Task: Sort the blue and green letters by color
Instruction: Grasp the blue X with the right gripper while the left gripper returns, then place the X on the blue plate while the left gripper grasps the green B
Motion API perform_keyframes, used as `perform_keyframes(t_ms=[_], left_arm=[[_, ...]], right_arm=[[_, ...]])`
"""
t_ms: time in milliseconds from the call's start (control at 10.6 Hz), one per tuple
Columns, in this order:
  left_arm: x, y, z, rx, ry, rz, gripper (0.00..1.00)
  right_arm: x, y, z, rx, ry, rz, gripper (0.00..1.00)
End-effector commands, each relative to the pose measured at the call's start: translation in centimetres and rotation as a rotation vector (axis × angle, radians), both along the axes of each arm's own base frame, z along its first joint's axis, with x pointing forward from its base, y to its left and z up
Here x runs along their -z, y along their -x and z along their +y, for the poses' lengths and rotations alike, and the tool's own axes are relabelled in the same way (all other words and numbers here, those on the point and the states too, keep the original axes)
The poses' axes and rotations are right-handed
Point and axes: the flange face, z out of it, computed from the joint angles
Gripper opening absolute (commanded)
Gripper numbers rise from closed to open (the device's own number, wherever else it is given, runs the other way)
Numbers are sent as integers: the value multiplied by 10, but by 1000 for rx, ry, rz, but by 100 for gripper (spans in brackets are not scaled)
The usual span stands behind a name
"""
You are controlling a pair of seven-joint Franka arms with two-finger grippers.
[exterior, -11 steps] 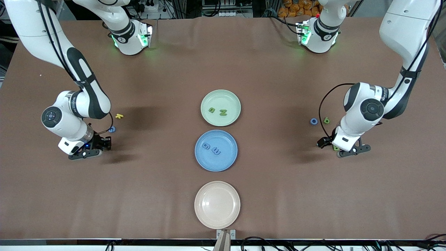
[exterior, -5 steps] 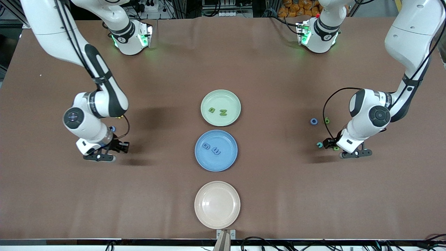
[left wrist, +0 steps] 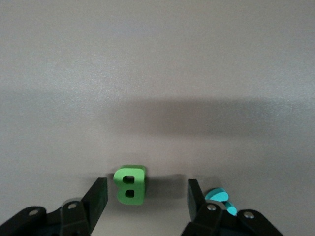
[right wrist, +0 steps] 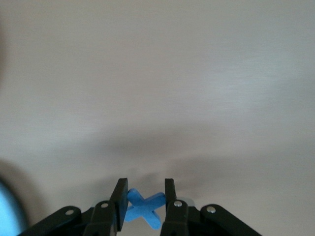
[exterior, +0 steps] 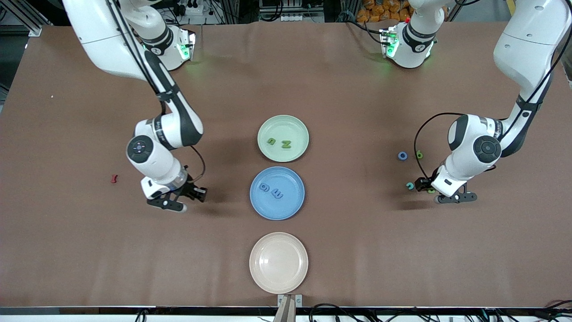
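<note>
At the right arm's end of the table, a small red letter [exterior: 114,179] lies alone, clear of the sorting. The right end effector [exterior: 187,197] is clamped on a blue x [right wrist: 143,208] and hangs over bare table beside the blue plate [exterior: 277,210], so carrying over that plate and releasing is the likely next move. The green plate [exterior: 283,125] holds two green letters. The left end effector [left wrist: 147,196] straddles a green B [left wrist: 130,183], jaws apart, apparently about to grip; only its wrist view shows that gap, and a teal piece [exterior: 410,185] lies just beside it.
</note>
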Motion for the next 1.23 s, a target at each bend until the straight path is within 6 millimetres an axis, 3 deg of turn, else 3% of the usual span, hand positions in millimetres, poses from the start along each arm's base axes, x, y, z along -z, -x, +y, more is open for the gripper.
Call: perform_keyframes(t_ms=[0, 190, 474, 663, 758, 853, 1042, 1137], left_arm=[[0, -2, 1, 26, 12, -5, 71], [1, -2, 11, 45, 8, -3, 68], [4, -3, 16, 55, 10, -1, 63], [6, -3, 16, 54, 11, 2, 46], [7, -3, 16, 54, 12, 4, 31], [6, -3, 15, 56, 11, 2, 18], [4, -3, 10, 68, 10, -1, 0], [-2, -7, 7, 69, 8, -13, 0]], right_arm=[[-7, -17, 67, 70, -112, -14, 4], [-19, -14, 112, 70, -178, -27, 4], [-27, -2, 159, 25, -205, -48, 5], [-26, 10, 180, 15, -224, -29, 10], [-27, 16, 189, 45, -235, -15, 25], [-26, 20, 194, 85, -242, -1, 94], [-28, 19, 193, 75, -235, 2, 100], [-29, 19, 191, 72, -231, 2, 100]])
